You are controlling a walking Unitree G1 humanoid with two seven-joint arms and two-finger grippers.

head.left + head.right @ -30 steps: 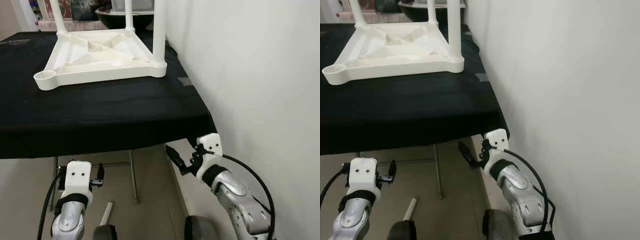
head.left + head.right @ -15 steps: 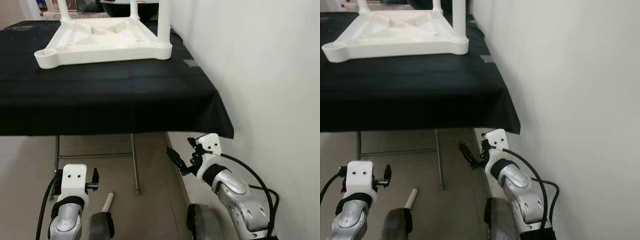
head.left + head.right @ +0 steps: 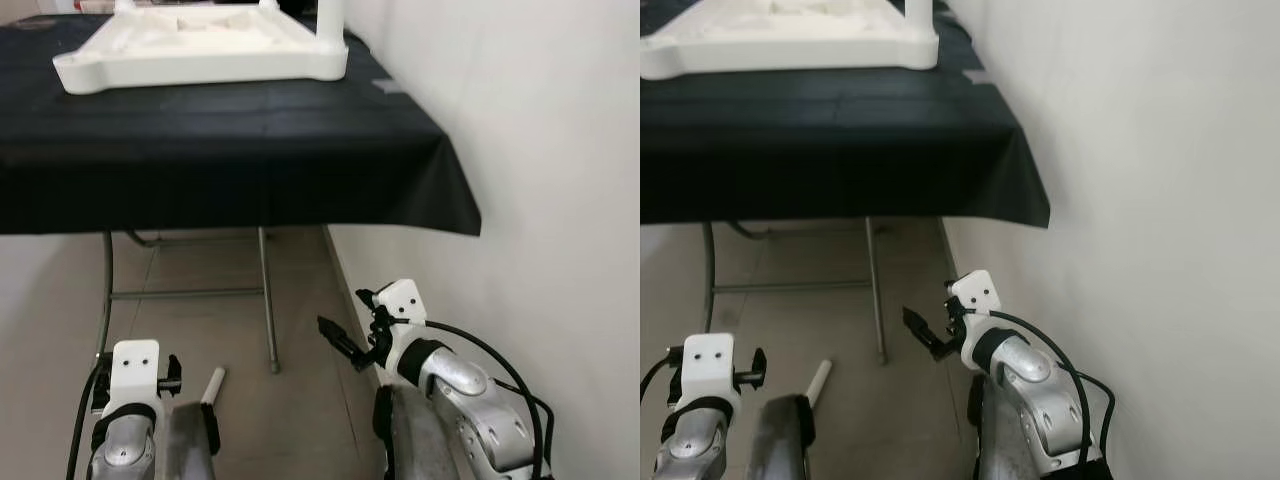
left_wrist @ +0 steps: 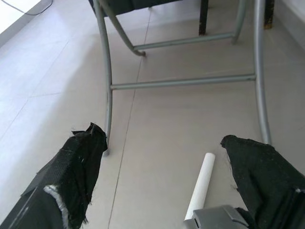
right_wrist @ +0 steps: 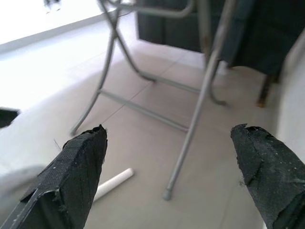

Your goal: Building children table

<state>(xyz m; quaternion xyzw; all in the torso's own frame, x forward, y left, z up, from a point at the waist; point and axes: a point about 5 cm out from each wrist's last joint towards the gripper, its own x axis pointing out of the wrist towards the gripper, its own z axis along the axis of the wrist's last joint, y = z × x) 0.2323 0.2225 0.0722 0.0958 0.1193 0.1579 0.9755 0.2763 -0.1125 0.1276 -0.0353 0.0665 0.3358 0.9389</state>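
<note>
Since a second ago the whole scene has slid toward twelve o'clock in the head views: the camera has tipped down and back, so more floor and less bench top is in sight. That is camera movement, not movement of the things.

The upturned white children's table (image 3: pixel 200 45) sits on the black-draped bench (image 3: pixel 230 150) at twelve o'clock, one leg socket at its near left corner unfilled. A loose white leg (image 3: pixel 213 384) lies on the floor at about seven o'clock, just beside the left pincer (image 4: pixel 167 176), whose fingers are spread wide with nothing between them. The right pincer (image 5: pixel 176 167) hangs low at five o'clock near the wall, also spread and empty.

My judgement: the robot is lowering itself to fetch the fallen leg for the unfilled socket.
</note>
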